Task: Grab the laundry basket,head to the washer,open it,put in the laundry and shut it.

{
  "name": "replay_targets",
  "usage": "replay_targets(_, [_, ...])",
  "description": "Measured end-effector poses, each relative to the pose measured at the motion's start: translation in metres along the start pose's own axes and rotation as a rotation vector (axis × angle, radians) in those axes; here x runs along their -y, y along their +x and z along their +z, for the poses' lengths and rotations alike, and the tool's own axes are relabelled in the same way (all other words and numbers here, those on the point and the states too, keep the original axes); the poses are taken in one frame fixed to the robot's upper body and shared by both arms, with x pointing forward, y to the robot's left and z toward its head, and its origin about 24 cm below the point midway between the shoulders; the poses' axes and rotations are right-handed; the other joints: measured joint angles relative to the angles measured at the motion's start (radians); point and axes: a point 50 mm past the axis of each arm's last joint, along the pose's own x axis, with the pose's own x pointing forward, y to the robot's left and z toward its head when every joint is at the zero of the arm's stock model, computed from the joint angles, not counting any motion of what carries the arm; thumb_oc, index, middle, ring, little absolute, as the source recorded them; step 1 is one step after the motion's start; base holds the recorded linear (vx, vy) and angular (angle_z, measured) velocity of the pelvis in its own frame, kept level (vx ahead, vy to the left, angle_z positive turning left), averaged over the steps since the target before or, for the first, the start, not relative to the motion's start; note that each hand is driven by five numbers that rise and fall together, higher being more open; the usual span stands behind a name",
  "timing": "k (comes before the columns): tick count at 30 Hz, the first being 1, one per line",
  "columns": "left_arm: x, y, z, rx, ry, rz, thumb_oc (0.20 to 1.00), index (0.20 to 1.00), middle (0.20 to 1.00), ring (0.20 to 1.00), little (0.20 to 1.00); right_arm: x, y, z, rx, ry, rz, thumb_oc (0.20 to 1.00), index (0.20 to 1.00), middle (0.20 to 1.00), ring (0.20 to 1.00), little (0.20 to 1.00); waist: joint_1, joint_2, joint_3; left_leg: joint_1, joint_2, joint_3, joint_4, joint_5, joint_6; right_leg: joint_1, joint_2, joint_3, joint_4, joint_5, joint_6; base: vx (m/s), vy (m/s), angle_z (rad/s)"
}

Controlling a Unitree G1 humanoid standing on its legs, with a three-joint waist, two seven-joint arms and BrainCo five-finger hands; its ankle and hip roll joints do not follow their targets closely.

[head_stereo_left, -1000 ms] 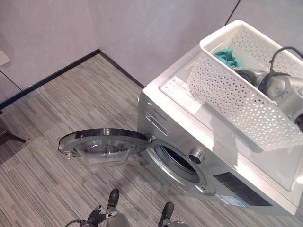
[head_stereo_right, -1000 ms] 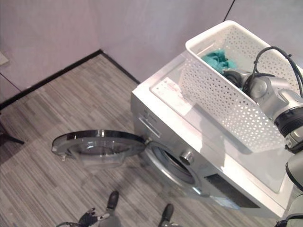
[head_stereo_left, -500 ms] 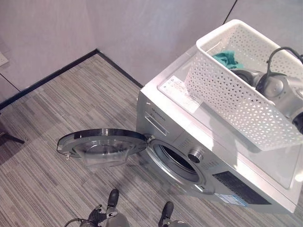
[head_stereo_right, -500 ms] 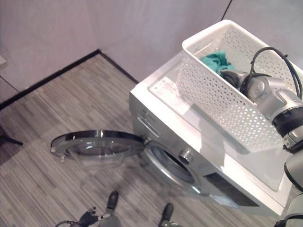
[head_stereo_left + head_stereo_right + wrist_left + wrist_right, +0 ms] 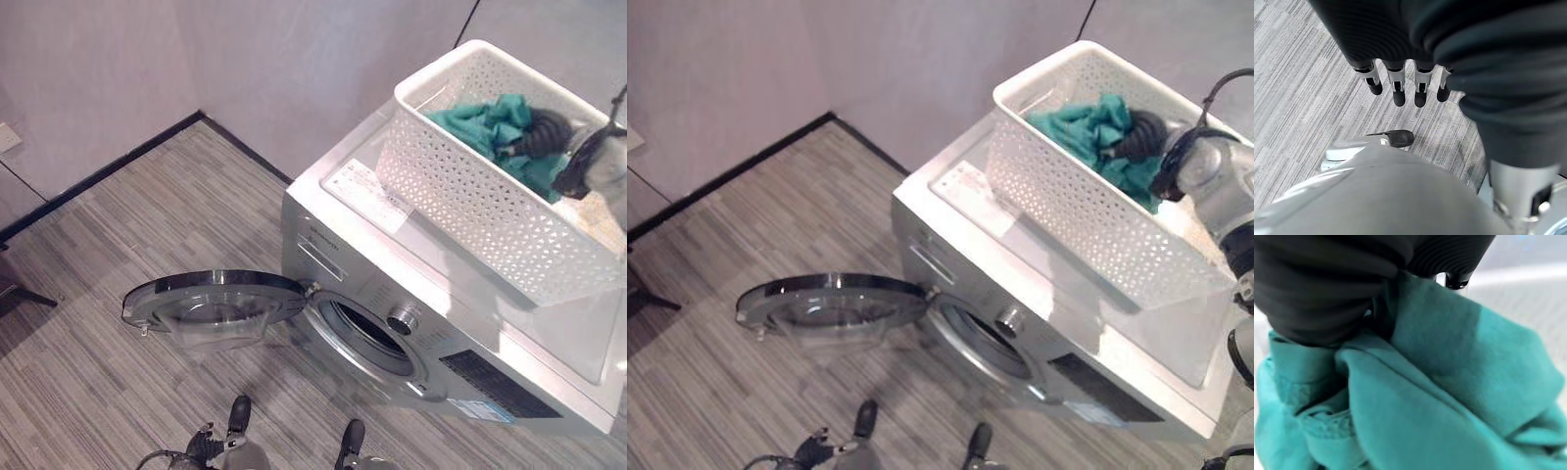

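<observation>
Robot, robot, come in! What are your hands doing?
Right hand in white basket, closed on teal laundry. Left hand open, low by floor. Washer door open, nothing blocking.

Floor: grey striped carpet, streaks running in one direction, spread across whole room. Walls: plain pale grey, meeting at corner beyond floor. Black skirting strip runs along wall base on both sides of corner. Thin dark vertical seam in far wall panel. Pale wall plate low on left wall. Light even, soft.
</observation>
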Motion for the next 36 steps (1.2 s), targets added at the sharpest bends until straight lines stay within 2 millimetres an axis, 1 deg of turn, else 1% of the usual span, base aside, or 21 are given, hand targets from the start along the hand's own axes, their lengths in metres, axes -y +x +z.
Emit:
replay_targets(4, [0.002,0.000,0.001,0.002,0.001,0.001,1.000,1.000,1.000,1.000,1.000,0.026,-0.007,-0.002,0.015,0.087,-0.150,0.200,0.200,0.200,0.200,0.200,-0.003,0.005,-0.003,0.013,0.000,0.006,0.000,-0.001,0.001,0.008,0.000,0.011,0.000,0.000,0.000,0.01,0.008,-0.04])
replay_targets(5, [0.002,0.000,0.001,0.003,0.016,0.005,1.000,1.000,1.000,1.000,1.000,0.034,-0.010,-0.002,0.019,0.106,-0.202,0.200,0.200,0.200,0.200,0.200,-0.010,0.008,-0.004,0.021,0.000,0.006,0.000,-0.002,0.003,0.015,-0.001,0.012,0.000,0.000,0.000,0.04,0.027,-0.03])
replay_targets(7, [0.004,-0.001,-0.002,-0.005,0.023,0.003,1.000,1.000,1.000,1.000,1.000,0.043,-0.012,0.006,0.057,0.124,-0.258,0.200,0.200,0.200,0.200,0.200,-0.015,0.016,-0.010,0.027,-0.001,0.011,0.000,-0.003,0.005,0.019,-0.002,0.017,0.000,0.000,0.000,0.04,0.024,-0.05])
replay_targets(10, [0.008,-0.001,-0.003,-0.008,0.005,0.004,1.000,1.000,1.000,1.000,1.000,0.065,-0.021,0.027,0.163,0.127,-0.415,0.200,0.200,0.200,0.200,0.200,-0.024,0.034,-0.022,0.043,-0.002,0.025,0.000,-0.005,0.008,0.027,-0.003,0.028,0.000,0.002,0.001,0.03,0.018,-0.09])
replay_targets(11, [0.009,-0.001,-0.004,-0.009,0.005,0.002,1.000,1.000,1.000,1.000,1.000,0.066,-0.022,0.028,0.169,0.129,-0.435,0.200,0.200,0.200,0.200,0.200,-0.025,0.036,-0.024,0.053,-0.001,0.029,0.000,-0.006,0.009,0.035,-0.003,0.029,0.000,0.002,0.001,0.03,0.026,-0.11])
replay_targets(14, [0.013,-0.002,-0.004,-0.007,0.032,-0.008,1.000,1.000,1.000,1.000,1.000,0.078,-0.035,0.029,0.178,0.049,-0.563,0.200,0.200,0.200,0.200,0.200,-0.027,0.050,-0.033,0.074,-0.005,0.035,0.000,-0.010,0.015,0.051,-0.007,0.037,0.000,0.001,0.001,0.02,0.025,-0.05])
replay_targets(17, [0.015,-0.002,-0.004,-0.007,0.042,-0.006,1.000,1.000,1.000,1.000,1.000,0.080,-0.037,0.021,0.127,-0.019,-0.620,0.200,0.200,0.200,0.200,0.200,-0.027,0.056,-0.051,0.078,-0.005,0.036,0.000,-0.012,0.018,0.054,-0.008,0.039,0.000,0.000,0.002,0.00,0.006,-0.02])
replay_targets(21, [0.018,-0.003,-0.007,-0.010,0.070,0.002,1.000,1.000,1.000,1.000,1.000,0.092,-0.047,0.000,-0.007,-0.177,-0.716,0.200,0.200,0.200,0.200,0.200,-0.027,0.064,-0.068,0.079,-0.005,0.037,-0.001,-0.013,0.019,0.053,-0.008,0.041,0.000,0.000,0.002,0.00,0.000,0.00])
replay_targets(24, [0.018,-0.004,-0.009,-0.019,0.075,0.004,1.000,1.000,1.000,1.000,1.000,0.099,-0.052,-0.011,-0.072,-0.217,-0.758,0.200,0.200,0.200,0.200,0.200,-0.030,0.065,-0.075,0.079,-0.005,0.038,0.000,-0.013,0.019,0.052,-0.008,0.042,0.000,0.000,0.003,0.00,0.000,0.00])
replay_targets(25, [0.019,-0.004,-0.008,-0.014,0.077,0.003,1.000,1.000,1.000,1.000,1.000,0.106,-0.060,-0.022,-0.124,-0.282,-0.777,0.200,0.200,0.200,0.200,0.200,-0.026,0.065,-0.076,0.079,-0.006,0.037,0.000,-0.013,0.019,0.052,-0.008,0.042,0.000,0.001,0.003,0.00,0.000,0.00])
replay_targets(27, [0.019,-0.004,-0.010,-0.019,0.077,0.004,1.000,1.000,1.000,1.000,1.000,0.110,-0.063,-0.025,-0.148,-0.307,-0.787,0.200,0.200,0.200,0.200,0.200,-0.030,0.066,-0.076,0.079,-0.006,0.038,0.000,-0.013,0.019,0.052,-0.009,0.043,0.000,0.001,0.003,0.00,0.000,0.00])
replay_targets(29, [0.019,-0.004,-0.009,-0.018,0.077,0.005,1.000,1.000,1.000,1.000,1.000,0.121,-0.074,-0.034,-0.200,-0.367,-0.820,0.200,0.200,0.200,0.200,0.200,-0.031,0.067,-0.077,0.079,-0.008,0.037,0.000,-0.013,0.019,0.051,-0.011,0.043,0.000,0.001,0.003,0.00,0.000,0.00])
replay_targets(30, [0.019,-0.004,-0.009,-0.019,0.077,0.006,1.000,1.000,1.000,1.000,1.000,0.123,-0.077,-0.035,-0.209,-0.378,-0.828,0.200,0.200,0.200,0.200,0.200,-0.032,0.067,-0.077,0.080,-0.009,0.038,0.000,-0.013,0.019,0.051,-0.011,0.044,0.000,0.001,0.003,0.00,0.000,0.00])
replay_targets(31, [0.020,-0.004,-0.010,-0.020,0.081,0.007,1.000,1.000,1.000,1.000,1.000,0.132,-0.086,-0.038,-0.227,-0.427,-0.861,0.200,0.200,0.200,0.200,0.200,-0.040,0.071,-0.079,0.080,-0.012,0.038,0.000,-0.014,0.020,0.050,-0.015,0.044,0.000,0.000,0.004,0.00,0.000,0.00])
replay_targets(33, [0.020,-0.005,-0.012,-0.023,0.096,0.008,1.000,1.000,1.000,1.000,1.000,0.139,-0.094,-0.041,-0.245,-0.462,-0.889,0.200,0.200,0.200,0.200,0.200,-0.042,0.074,-0.082,0.081,-0.015,0.039,0.000,-0.015,0.023,0.051,-0.018,0.045,0.000,0.000,0.006,0.00,0.000,0.00])
replay_targets(34, [0.020,-0.005,-0.014,-0.030,0.102,0.015,1.000,1.000,1.000,1.000,1.000,0.143,-0.099,-0.043,-0.258,-0.463,-0.919,0.200,0.200,0.200,0.200,0.200,-0.051,0.075,-0.084,0.081,-0.016,0.040,0.000,-0.015,0.023,0.051,-0.020,0.046,0.000,0.000,0.007,0.01,0.011,-0.04])
replay_targets(36, [0.020,-0.006,-0.016,-0.041,0.104,0.017,1.000,1.000,1.000,1.000,1.000,0.145,-0.105,-0.047,-0.276,-0.458,-0.947,0.200,0.200,0.200,0.200,0.200,-0.056,0.076,-0.085,0.087,-0.016,0.052,0.000,-0.016,0.024,0.051,-0.020,0.054,0.000,0.001,0.007,0.01,0.010,-0.13])
